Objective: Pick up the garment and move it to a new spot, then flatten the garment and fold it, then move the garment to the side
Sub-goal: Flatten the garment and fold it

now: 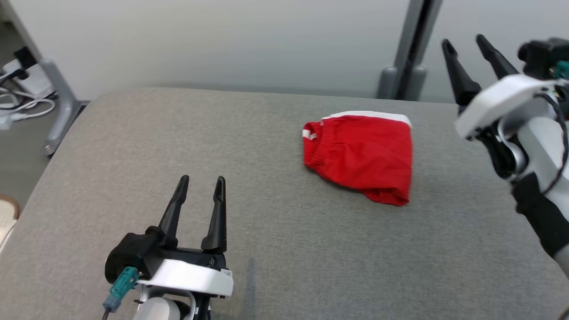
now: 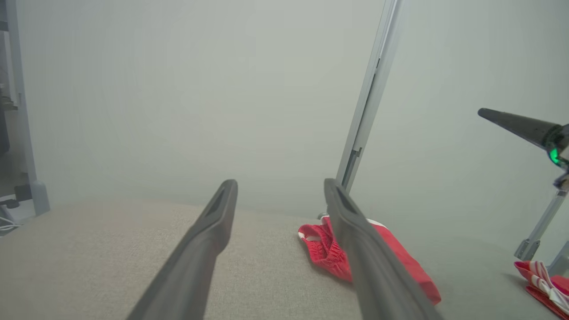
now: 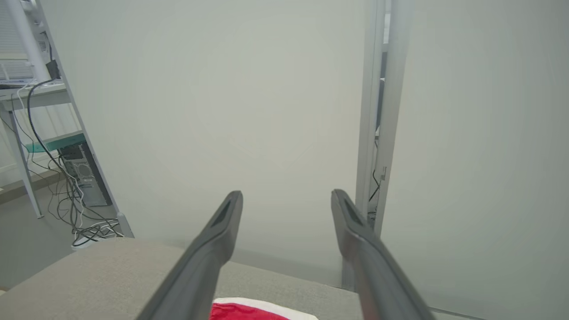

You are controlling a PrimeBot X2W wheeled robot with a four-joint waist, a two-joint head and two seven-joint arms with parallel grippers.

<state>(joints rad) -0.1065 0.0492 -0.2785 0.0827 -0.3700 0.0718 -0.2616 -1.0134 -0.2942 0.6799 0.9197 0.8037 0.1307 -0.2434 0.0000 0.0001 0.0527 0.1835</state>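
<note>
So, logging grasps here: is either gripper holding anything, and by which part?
Nothing. Left gripper and right gripper are open and empty; the garment lies free on the table.

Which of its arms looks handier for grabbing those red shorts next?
Probably the right. The right gripper hangs open near the red shorts, while the left gripper, also open, sits farther away.

Grey fabric-covered tabletop (image 1: 133, 146); plain pale wall (image 1: 222, 40), 12 o'clock; grey metal post (image 1: 411, 44), 1 o'clock; loose white cables (image 1: 18, 106), 10 o'clock.
</note>
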